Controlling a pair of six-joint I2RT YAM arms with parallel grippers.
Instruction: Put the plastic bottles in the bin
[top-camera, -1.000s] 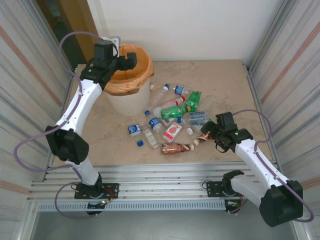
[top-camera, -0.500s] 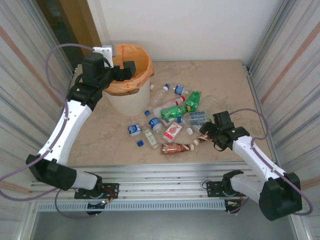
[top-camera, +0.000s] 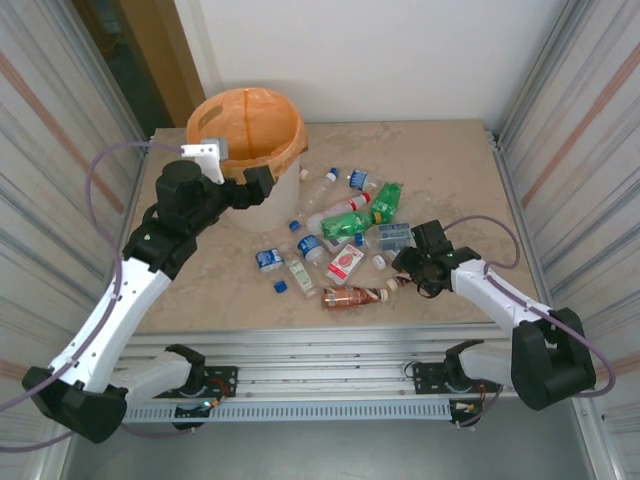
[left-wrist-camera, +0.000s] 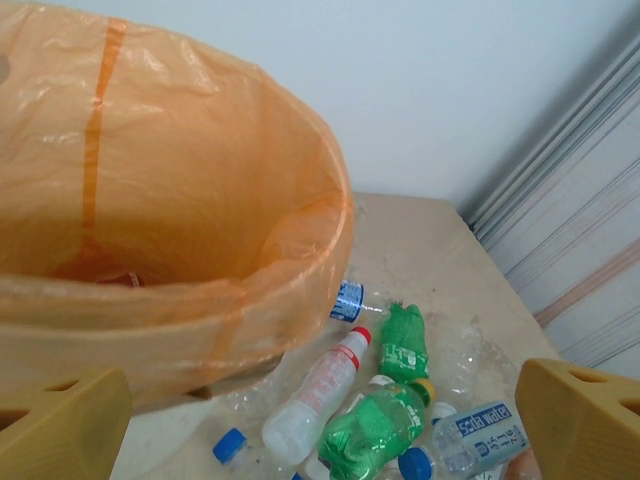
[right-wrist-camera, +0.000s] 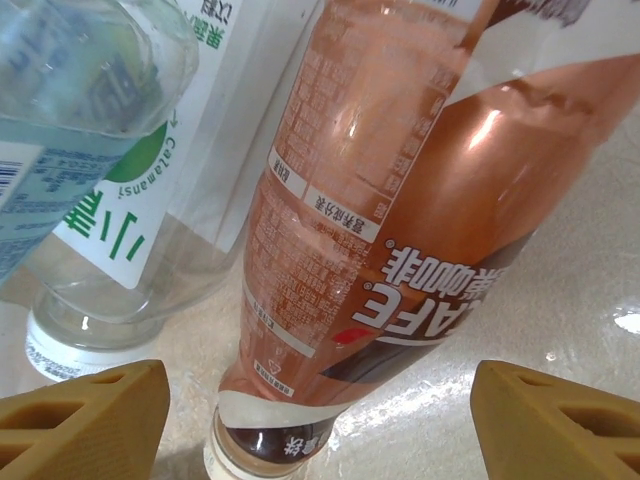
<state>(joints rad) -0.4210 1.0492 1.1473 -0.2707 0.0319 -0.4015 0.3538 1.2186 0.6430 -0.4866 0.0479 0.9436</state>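
The bin (top-camera: 296, 135), white with an orange bag, stands at the back left. Several crushed plastic bottles lie in the middle of the table, among them a green one (top-camera: 347, 224) and a copper-brown one (top-camera: 350, 297). My left gripper (top-camera: 262, 185) hangs open and empty just in front of the bin, whose wall (left-wrist-camera: 200, 330) is on the left of the left wrist view, with a green bottle (left-wrist-camera: 385, 425) below. My right gripper (top-camera: 405, 268) is low over another copper-brown bottle (right-wrist-camera: 400, 200). Its fingers (right-wrist-camera: 80, 420) stand either side of the bottle's neck, with a gap on each side.
Corrugated metal walls rise along the left and right sides of the table (top-camera: 450, 160). A loose blue cap (top-camera: 281, 286) lies near the front. A clear bottle with a green and white label (right-wrist-camera: 110, 180) lies right beside the copper-brown one.
The left arm has drawn back from over the bin, and its gripper now sits in front of it. The right gripper has edged left onto the copper-brown bottle and its jaws have narrowed.
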